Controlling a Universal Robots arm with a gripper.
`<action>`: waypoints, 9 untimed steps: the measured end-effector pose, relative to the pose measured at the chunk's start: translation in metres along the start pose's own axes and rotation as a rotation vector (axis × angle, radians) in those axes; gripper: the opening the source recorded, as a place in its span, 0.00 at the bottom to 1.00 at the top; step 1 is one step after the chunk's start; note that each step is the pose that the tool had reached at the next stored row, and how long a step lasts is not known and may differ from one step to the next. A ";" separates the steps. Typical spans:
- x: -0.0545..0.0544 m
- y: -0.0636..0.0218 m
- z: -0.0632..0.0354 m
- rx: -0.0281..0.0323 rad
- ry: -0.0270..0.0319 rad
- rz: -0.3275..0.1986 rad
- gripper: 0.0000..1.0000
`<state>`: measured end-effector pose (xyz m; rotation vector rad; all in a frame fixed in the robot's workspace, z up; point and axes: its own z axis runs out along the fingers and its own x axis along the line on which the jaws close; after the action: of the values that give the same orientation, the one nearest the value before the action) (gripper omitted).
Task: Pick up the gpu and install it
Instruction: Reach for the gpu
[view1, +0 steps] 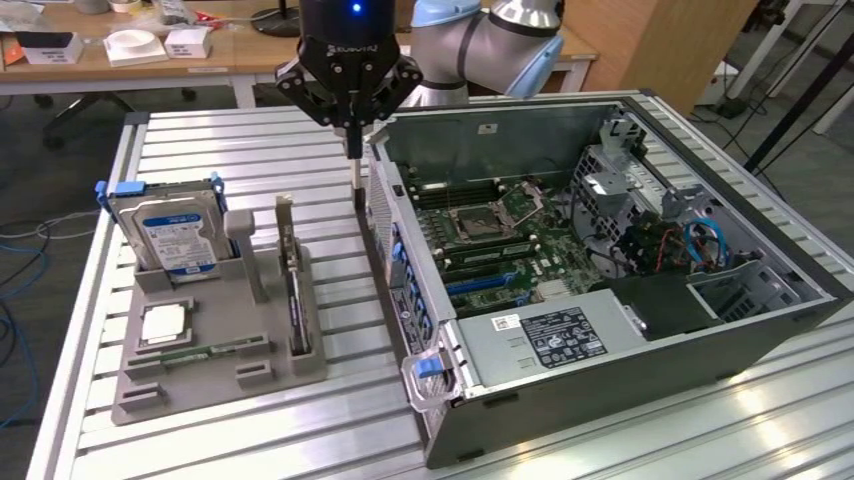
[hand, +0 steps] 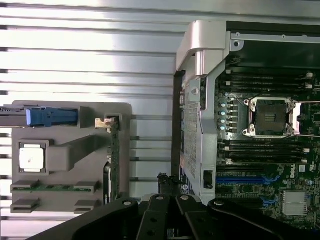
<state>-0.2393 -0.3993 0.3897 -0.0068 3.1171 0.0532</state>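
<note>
- Exterior view: the gripper (view1: 354, 155) hangs fingers-down at about 12 o'clock in the picture, over the slatted table (view1: 240, 150) and just beside the far corner of the open computer case (view1: 747, 330). The pincer is drawn narrow, fingers pressed together, with nothing between them.
- The gpu (view1: 290, 270) stands upright on edge in a slot of the grey tray (view1: 267, 375), at about 7 o'clock from the gripper and apart from it, untouched.
- On the same tray, the hard drive (view1: 167, 235) stands upright at 9 o'clock of the gpu. The processor chip (view1: 163, 322) and the memory stick (view1: 200, 352) lie flat toward 8 o'clock.
- The case lies on its side, with the motherboard (view1: 494, 240) exposed at 3 o'clock of the gpu.
- Wrist view: the gripper (hand: 169, 187) sits over the bare table strip (hand: 150, 150) between tray (hand: 70, 112) and case (hand: 200, 45).
- The gpu (hand: 114, 160) shows edge-on along the tray side nearest the case. The hard drive (hand: 45, 117), the chip (hand: 32, 156) and the memory stick (hand: 52, 188) lie beyond it.
</note>
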 end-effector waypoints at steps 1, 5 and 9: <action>0.001 -0.0002 0.0000 0.0000 0.0001 0.000 0.11; 0.008 -0.0008 -0.0001 0.0001 0.0001 0.000 0.11; 0.015 -0.0011 -0.0001 0.0000 0.0000 0.000 0.11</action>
<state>-0.2539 -0.4004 0.3894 -0.0068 3.1171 0.0533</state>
